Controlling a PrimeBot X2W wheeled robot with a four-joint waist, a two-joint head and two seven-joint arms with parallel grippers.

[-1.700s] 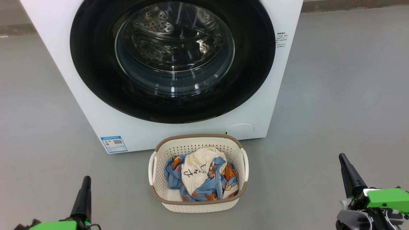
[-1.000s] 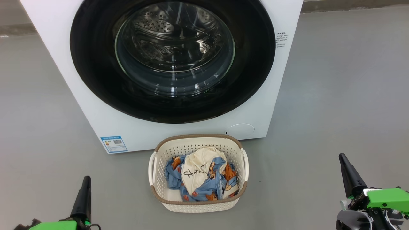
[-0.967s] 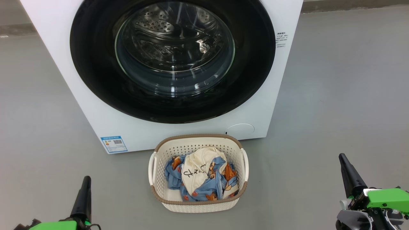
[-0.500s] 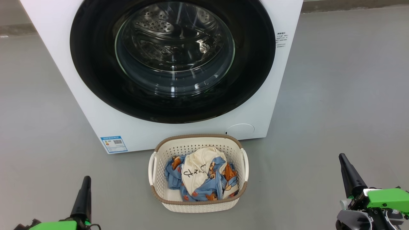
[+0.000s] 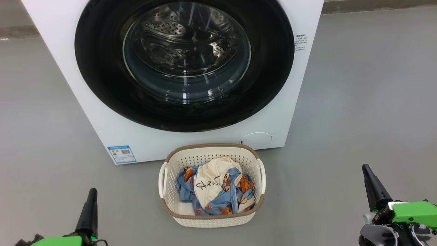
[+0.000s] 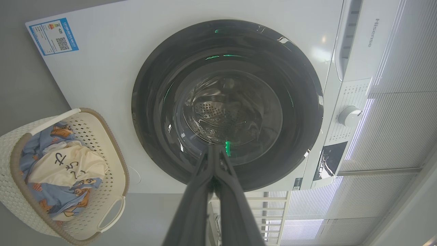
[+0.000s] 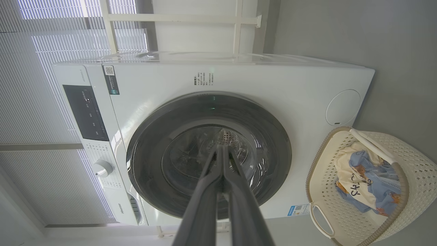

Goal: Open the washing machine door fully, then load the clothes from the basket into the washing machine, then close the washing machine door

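Observation:
The white washing machine [image 5: 102,112] [image 6: 112,51] [image 7: 273,85] stands ahead with its round black-rimmed door [image 5: 99,65] [image 6: 150,102] [image 7: 276,150] shut flat against the front. On the floor just before it sits the cream basket [image 5: 211,218] [image 6: 109,191] [image 7: 317,191], holding the clothes [image 5: 215,191] [image 6: 65,171] [image 7: 365,177]: a cream garment with black lettering on light blue printed ones. My left gripper [image 5: 91,192] [image 6: 214,147] rests shut and empty at the lower left, well left of the basket. At the lower right my right gripper [image 5: 366,168] [image 7: 222,149] is shut and empty, right of the basket.
Grey floor [image 5: 368,102] spreads on both sides of the machine. A control panel with a dial [image 6: 348,115] [image 7: 101,168] tops the machine front. White blinds [image 7: 34,102] and a white frame stand behind it.

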